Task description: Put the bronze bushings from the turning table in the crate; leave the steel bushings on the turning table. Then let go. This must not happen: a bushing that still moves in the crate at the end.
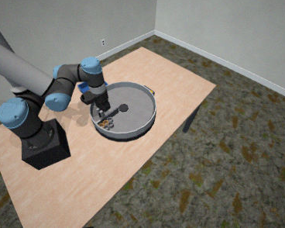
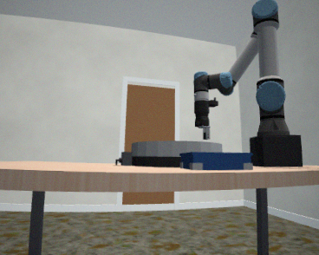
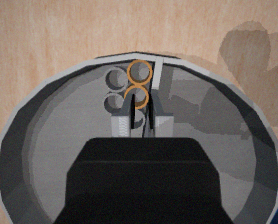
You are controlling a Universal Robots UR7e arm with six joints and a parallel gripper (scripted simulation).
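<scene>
Partly, the pincer (image 1: 102, 113) (image 2: 206, 133) (image 3: 141, 104) hides a steel bushing (image 3: 137, 119).

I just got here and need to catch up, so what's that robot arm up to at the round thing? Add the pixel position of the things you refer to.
The arm's gripper (image 1: 101, 113) (image 2: 206, 134) (image 3: 141, 104) hangs over the turning table (image 1: 124, 135) (image 2: 176, 147) (image 3: 250, 155), its fingers parted with nothing held. Near them, two bronze bushings (image 1: 104, 122) (image 3: 139, 72) and at least three steel bushings (image 1: 110, 120) (image 3: 116, 79) sit clustered by the straight bar (image 1: 112, 112) (image 3: 157, 75). The bronze ones still need to go into the blue crate (image 1: 84, 87) (image 2: 217, 160); the steel ones should stay.
</scene>
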